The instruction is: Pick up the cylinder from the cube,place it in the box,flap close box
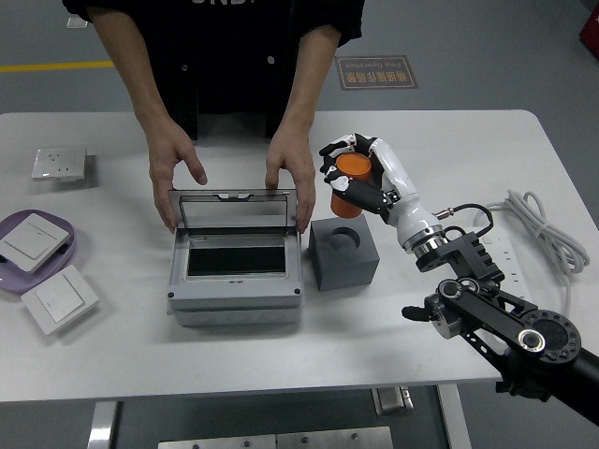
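Note:
My right hand (360,173) is shut on the orange cylinder (350,183) and holds it in the air, above and slightly behind the dark grey cube (343,252). The cube's top shows an empty round hole. The grey box (235,271) stands left of the cube with its clear lid (234,210) raised upright at the back. A person across the table holds the lid's two sides, one hand (176,168) on the left and the other hand (289,173) on the right. My left arm is out of sight.
A purple plate (65,245) with a white switch panel lies at the left edge; another switch (59,298) sits in front of it and a wall socket (58,165) behind. A white power strip (501,269) and coiled cable (543,234) lie at the right.

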Motion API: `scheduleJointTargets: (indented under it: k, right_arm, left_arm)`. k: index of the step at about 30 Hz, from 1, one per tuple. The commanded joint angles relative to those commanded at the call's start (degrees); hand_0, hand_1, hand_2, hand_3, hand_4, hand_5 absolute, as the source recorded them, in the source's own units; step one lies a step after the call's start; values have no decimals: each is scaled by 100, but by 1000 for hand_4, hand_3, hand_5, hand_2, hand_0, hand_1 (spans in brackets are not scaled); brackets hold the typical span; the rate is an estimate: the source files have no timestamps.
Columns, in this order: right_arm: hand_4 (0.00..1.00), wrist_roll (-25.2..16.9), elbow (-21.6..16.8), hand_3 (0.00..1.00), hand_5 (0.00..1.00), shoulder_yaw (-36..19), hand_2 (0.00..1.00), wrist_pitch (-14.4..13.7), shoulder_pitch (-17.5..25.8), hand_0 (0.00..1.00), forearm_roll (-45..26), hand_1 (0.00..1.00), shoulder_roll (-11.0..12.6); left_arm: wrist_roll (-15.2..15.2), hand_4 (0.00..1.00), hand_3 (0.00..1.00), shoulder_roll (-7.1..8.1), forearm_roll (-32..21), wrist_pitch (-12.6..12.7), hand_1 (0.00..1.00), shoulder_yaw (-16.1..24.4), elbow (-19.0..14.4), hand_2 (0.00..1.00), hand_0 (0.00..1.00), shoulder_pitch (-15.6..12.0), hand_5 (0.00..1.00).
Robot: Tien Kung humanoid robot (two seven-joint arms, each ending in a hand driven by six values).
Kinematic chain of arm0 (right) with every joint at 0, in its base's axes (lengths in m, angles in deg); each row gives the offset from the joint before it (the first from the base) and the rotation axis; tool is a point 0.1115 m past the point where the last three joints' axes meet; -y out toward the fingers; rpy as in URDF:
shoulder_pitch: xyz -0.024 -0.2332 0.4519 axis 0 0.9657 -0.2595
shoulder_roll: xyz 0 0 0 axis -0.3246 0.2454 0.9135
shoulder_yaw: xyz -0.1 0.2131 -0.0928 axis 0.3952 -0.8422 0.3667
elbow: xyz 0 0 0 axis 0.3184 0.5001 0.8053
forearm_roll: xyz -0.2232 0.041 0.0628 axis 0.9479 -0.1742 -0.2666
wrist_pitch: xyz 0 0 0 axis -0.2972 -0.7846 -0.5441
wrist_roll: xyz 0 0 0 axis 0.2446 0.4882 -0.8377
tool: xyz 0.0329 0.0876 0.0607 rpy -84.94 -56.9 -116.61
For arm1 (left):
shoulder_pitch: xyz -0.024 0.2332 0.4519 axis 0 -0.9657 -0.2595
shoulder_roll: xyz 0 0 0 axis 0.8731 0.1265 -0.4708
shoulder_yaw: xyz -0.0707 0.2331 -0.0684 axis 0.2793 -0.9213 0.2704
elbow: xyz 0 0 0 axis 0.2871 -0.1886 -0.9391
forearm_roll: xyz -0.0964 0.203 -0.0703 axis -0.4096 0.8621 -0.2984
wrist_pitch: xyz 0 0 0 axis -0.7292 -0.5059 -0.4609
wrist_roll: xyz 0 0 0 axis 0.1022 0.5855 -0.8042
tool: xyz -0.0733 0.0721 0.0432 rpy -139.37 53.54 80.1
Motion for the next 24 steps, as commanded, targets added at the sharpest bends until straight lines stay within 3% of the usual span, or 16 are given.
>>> scheduleJointTargets:
  k: [5,6,9,11,12,17,18,24]
  right_arm:
    - [2,393,-701,175,2,380,214,99,-350,344,435,236,-7]
    - [2,472,-828,172,2,477,207,135,-445,201,490,178,-30]
    - [2,683,-1048,172,2,723,207,285,-679,201,603,178,-100]
    - [2,905,-1057,172,2,857,207,513,-820,201,831,178,-151]
    - [2,1020,-1047,169,2,908,205,633,-878,136,958,161,-174]
    - [2,1572,-843,169,2,1102,205,1205,-1101,136,1564,161,-311]
    - [2,1702,-785,168,2,1138,205,1327,-1145,71,1717,153,-344]
    - [2,2453,-530,166,2,1279,213,1955,-1331,58,2839,156,-499]
  left_arm:
    - [-5,709,725,14,-84,6,695,-75,15,688,691,-4,195]
    - [-6,711,725,18,-99,6,693,-89,17,687,690,-3,208]
    - [-8,711,725,26,-130,5,693,-119,23,687,690,4,208]
    - [-9,711,725,32,-146,6,693,-135,25,687,690,8,208]
    - [-9,711,722,35,-160,7,693,-148,26,686,690,9,213]
    - [-9,711,722,47,-250,16,693,-244,36,686,690,8,213]
    - [-8,711,722,50,-261,18,692,-258,37,686,690,10,217]
    - [-9,711,721,61,-269,17,692,-276,39,685,690,29,219]
